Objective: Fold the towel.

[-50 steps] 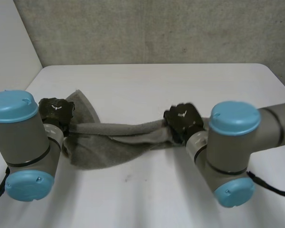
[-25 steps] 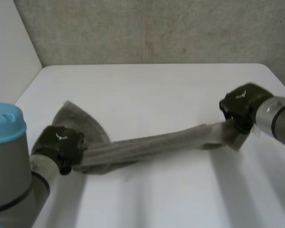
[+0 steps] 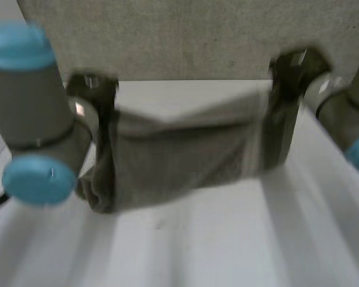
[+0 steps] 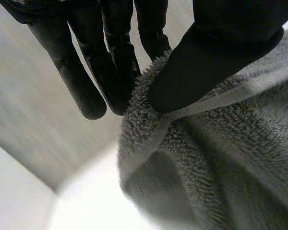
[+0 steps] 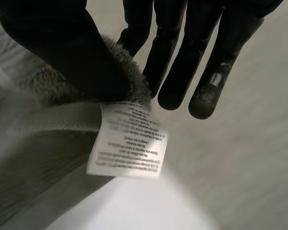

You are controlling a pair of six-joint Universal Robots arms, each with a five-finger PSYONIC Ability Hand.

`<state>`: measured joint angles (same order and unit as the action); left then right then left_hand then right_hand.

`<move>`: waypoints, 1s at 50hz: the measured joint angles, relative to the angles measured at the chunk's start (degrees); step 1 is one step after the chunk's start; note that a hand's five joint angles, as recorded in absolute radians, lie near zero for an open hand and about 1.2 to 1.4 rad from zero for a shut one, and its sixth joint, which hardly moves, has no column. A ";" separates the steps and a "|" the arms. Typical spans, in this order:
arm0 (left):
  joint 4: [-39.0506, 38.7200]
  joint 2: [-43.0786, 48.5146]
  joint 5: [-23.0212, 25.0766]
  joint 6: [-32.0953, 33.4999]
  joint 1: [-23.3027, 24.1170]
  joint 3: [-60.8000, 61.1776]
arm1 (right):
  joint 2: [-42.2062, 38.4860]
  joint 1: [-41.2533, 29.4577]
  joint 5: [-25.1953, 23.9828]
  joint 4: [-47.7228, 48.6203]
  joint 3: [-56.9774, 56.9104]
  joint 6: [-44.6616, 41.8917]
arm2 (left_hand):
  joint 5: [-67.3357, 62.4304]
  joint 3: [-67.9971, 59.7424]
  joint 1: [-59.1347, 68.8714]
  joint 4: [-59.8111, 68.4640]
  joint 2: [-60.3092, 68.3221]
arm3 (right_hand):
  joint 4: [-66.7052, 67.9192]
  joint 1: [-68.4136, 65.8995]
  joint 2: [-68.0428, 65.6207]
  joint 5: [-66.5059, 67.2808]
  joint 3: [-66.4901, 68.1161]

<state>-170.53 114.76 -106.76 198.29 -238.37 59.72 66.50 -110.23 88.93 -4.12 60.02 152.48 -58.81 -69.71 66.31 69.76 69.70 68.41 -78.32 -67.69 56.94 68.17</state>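
Because left hand (image 4: 216,48) and right hand (image 5: 62,43) each pinch a top corner, your towel (image 3: 185,155) hangs spread near the table's (image 3: 227,239) far edge. Prob. for laying it flat.

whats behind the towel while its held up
The towel hangs between the left hand and right hand, each pinching an upper corner. Grey wall and white table show around it; the table stretch directly behind is covered.

The towel (image 3: 185,155) hangs over the tabletop (image 3: 227,239), left hand (image 3: 93,89) at its left top corner, right hand (image 3: 293,69) at its right.
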 measured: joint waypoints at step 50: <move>-5.88 -2.83 -7.26 -16.75 12.79 31.53 | 0.80 12.62 -6.50 0.84 32.59 -3.76 | 57.11 59.58 -56.12 -59.58 -59.67 | 0.04 -0.05 -0.55 0.13 0.00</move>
<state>-176.40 111.92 -114.01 181.55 -225.58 91.24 67.30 -97.61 82.43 -3.29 92.60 148.73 -1.70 -10.13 10.19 10.17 10.03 68.45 -78.37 -68.25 57.07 68.18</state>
